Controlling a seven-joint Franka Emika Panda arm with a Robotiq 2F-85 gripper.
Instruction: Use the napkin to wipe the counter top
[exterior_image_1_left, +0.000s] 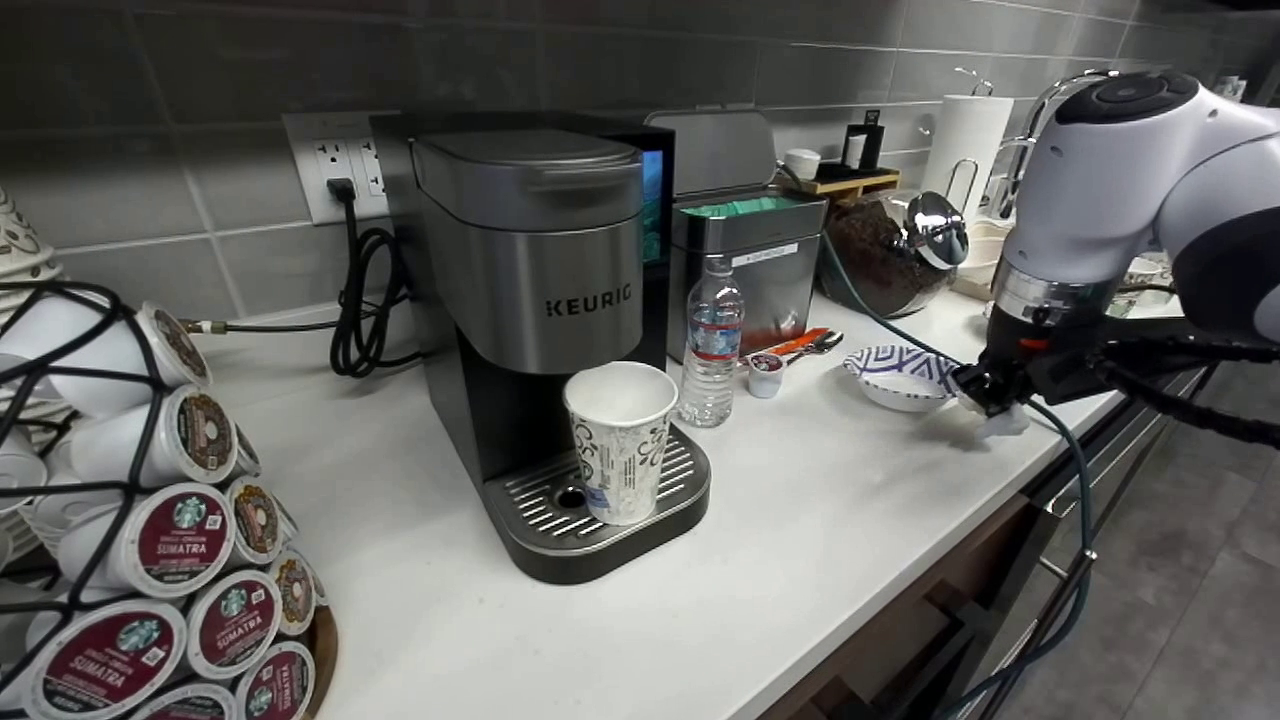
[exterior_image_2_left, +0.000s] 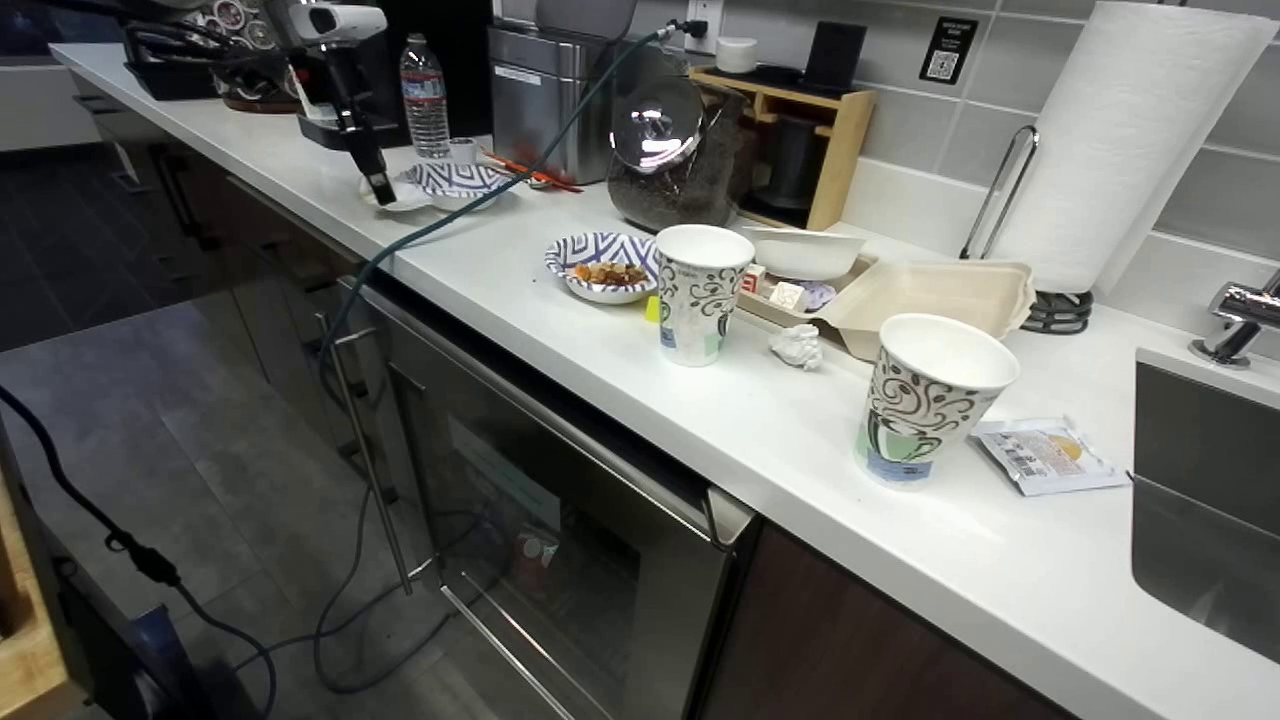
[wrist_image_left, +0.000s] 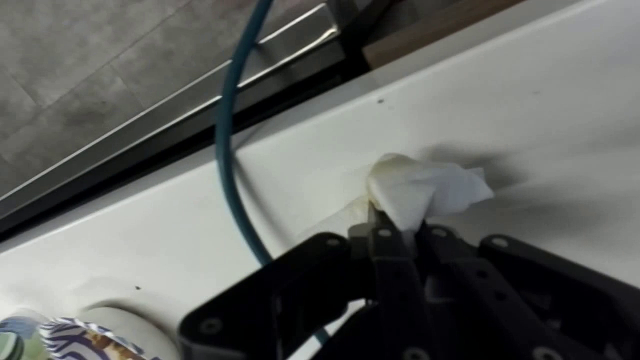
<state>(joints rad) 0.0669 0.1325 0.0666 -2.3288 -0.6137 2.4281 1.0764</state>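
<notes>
The napkin (wrist_image_left: 430, 190), crumpled and white with a yellowish stain, is pinched between the fingertips of my gripper (wrist_image_left: 407, 227). In both exterior views the napkin (exterior_image_1_left: 1003, 422) hangs at the tips of my gripper (exterior_image_1_left: 988, 388), low over the counter top (exterior_image_1_left: 780, 560). I cannot tell whether it touches the surface. In the wrist view the white counter top (wrist_image_left: 175, 230) has a few dark specks, and a shadow falls beside the napkin. My gripper (exterior_image_2_left: 382, 192) also shows near a blue-and-white patterned dish (exterior_image_2_left: 455, 182), on the front-edge side of it.
A teal cable (exterior_image_2_left: 440, 228) crosses the counter and hangs over the front edge. A coffee machine (exterior_image_1_left: 540, 300), a paper cup (exterior_image_1_left: 622, 440), and a water bottle (exterior_image_1_left: 712, 345) stand along the counter. Another crumpled white wad (exterior_image_2_left: 797, 346), paper cups (exterior_image_2_left: 700, 290) and a snack dish (exterior_image_2_left: 603, 262) stand farther along.
</notes>
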